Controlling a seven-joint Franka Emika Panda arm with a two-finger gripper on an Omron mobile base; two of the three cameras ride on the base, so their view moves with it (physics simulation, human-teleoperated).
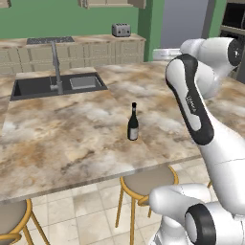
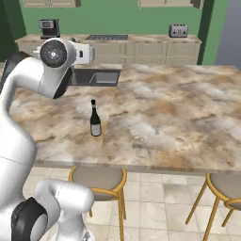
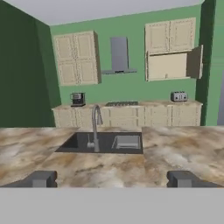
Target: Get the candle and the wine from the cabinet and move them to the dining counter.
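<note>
Claw (image 3: 112,178) held wide open and empty, its two dark fingertips (image 3: 40,178) far apart, looking level across the dining counter (image 3: 175,148) toward the far wall. On that marbled island the wine (image 1: 133,122) stands upright near the near edge, its long axis vertical, free of any grip and apart from the arm. The bottle appears to sit below and behind the claw's line of sight. On the far wall, the cabinet (image 3: 170,65) at right has a door swung open; its lit inside looks bare, though too small to be sure. No candle can be made out anywhere. A sink (image 3: 105,142) with a faucet (image 3: 95,127) is set into the island; a toaster (image 3: 178,96) sits below the cabinet.
</note>
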